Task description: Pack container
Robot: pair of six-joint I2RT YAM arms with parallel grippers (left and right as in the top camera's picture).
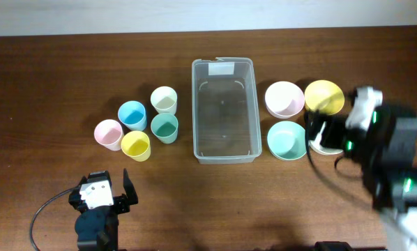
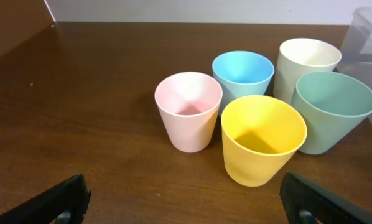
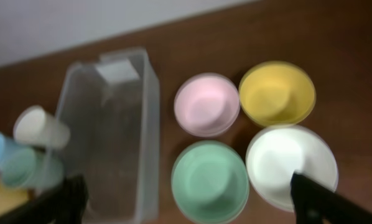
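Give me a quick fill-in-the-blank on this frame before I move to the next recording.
1. The clear container is ____ inside.
2. The number of cups grouped to the left of it is ____.
3. Beside the pink bowl, farther from the container, sits the ____ bowl.
4. The bowl next to the green bowl, also farther from the container, is ____.

Missing words: empty; five; yellow; white.

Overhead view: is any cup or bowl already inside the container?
No, the container holds nothing; cups and bowls all stand on the table beside it.
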